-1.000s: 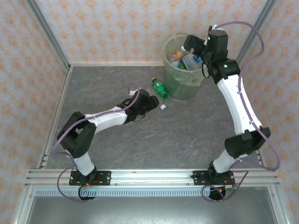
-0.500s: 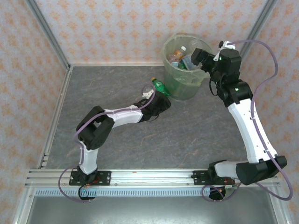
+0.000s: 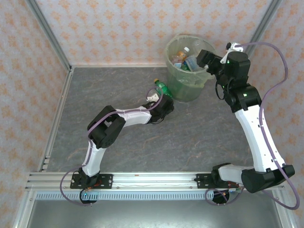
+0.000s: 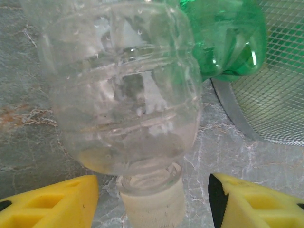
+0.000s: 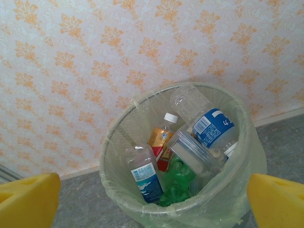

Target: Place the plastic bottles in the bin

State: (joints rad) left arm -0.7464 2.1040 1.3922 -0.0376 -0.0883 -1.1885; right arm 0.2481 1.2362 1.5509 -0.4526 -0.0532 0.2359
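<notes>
- Most of the job looks done. The bin [image 3: 189,88] already holds several bottles, among them a blue-labelled clear one [image 5: 213,126], an orange-labelled one [image 5: 161,138] and a crushed green one [image 5: 175,187].
- I judge two are left on the table: a green bottle [image 3: 162,89] lying against the bin's foot, and a clear bottle [image 4: 123,95] touching it.
- My left gripper [image 4: 152,202] stands apart, one finger on each side of the clear bottle's cap, touching nothing.
- My right gripper [image 5: 153,199] hangs wide apart and empty near the bin's rim.
- My left wrist camera gives that gap around the cap, where from above my arm covers it. The top camera gives the table.

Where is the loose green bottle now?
In the top view the green bottle lies on the table just left of the bin; the left wrist view shows it behind the clear bottle.
</notes>
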